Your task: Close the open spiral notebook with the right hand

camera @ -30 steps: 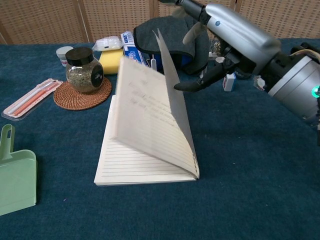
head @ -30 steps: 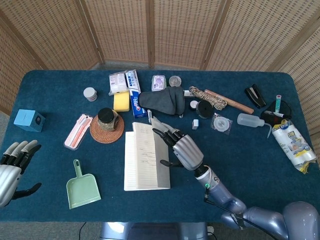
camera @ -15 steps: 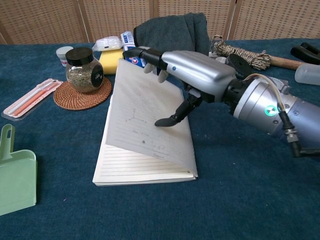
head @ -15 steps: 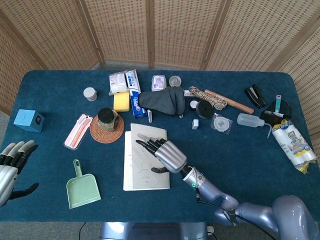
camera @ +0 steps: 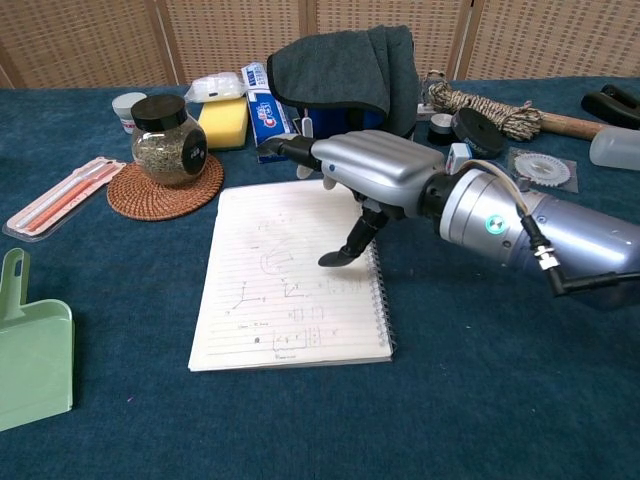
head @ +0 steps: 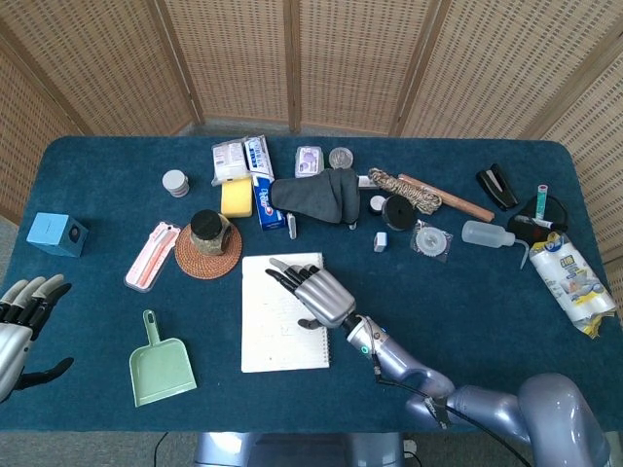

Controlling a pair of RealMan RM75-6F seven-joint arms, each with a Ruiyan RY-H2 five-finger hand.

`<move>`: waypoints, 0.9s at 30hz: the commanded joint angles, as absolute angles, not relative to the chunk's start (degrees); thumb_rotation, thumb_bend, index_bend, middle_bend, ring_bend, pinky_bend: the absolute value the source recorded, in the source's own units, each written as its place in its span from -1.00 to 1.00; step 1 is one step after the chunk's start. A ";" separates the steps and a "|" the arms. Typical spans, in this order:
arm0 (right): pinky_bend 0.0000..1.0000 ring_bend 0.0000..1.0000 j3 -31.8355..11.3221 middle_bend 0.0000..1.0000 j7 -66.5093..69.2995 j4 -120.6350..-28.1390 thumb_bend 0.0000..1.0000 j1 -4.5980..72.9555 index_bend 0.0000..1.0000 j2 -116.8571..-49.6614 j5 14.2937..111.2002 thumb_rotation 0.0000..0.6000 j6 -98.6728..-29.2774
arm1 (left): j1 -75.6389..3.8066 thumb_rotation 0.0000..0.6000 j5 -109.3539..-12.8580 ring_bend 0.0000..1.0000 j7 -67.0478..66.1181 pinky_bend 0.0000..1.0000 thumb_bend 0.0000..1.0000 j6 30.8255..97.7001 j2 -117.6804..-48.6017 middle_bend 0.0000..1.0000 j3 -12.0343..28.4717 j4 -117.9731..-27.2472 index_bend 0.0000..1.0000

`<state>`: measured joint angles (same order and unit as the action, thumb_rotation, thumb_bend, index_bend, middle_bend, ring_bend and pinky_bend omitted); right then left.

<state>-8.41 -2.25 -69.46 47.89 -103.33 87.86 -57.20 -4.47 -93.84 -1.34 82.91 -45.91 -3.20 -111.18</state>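
White ruled paper faces up: the spiral notebook point(camera: 290, 290) lies flat mid-worktop, apparently shut. The right hand point(camera: 365, 170) hovers over it, fingers point(camera: 285, 148) spread, holding nothing. Next, I judge, lift clear without dragging the cover.

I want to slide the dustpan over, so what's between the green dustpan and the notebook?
Only bare blue tablecloth lies between the dustpan and the notebook, as the head view shows.

The right hand point(head: 318, 292) hides part of the notebook point(head: 277, 321); scribbles illegible.
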 commanded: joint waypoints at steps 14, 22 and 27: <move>-0.62 -1.00 -3.23 -1.00 -13.71 -87.44 -0.74 34.42 -1.00 -85.15 88.14 1.00 -71.97 | -3.51 1.00 -94.43 -1.00 -1.53 -0.97 -0.70 83.27 -49.48 -1.00 -3.97 -107.29 -1.00; -0.62 -1.00 1.47 -1.00 -4.79 -80.78 -0.81 25.97 -1.00 -79.57 91.05 1.00 -80.76 | -3.29 1.00 -96.34 -1.00 -0.68 -0.97 -0.70 83.05 -51.49 -1.00 -5.07 -105.34 -1.00; -0.62 -1.00 2.46 -1.00 -1.73 -78.78 -0.86 21.78 -1.00 -77.93 90.72 0.99 -84.72 | -3.26 1.00 -97.51 -1.00 -0.61 -0.97 -0.70 83.18 -51.80 -1.00 -5.54 -105.18 -1.00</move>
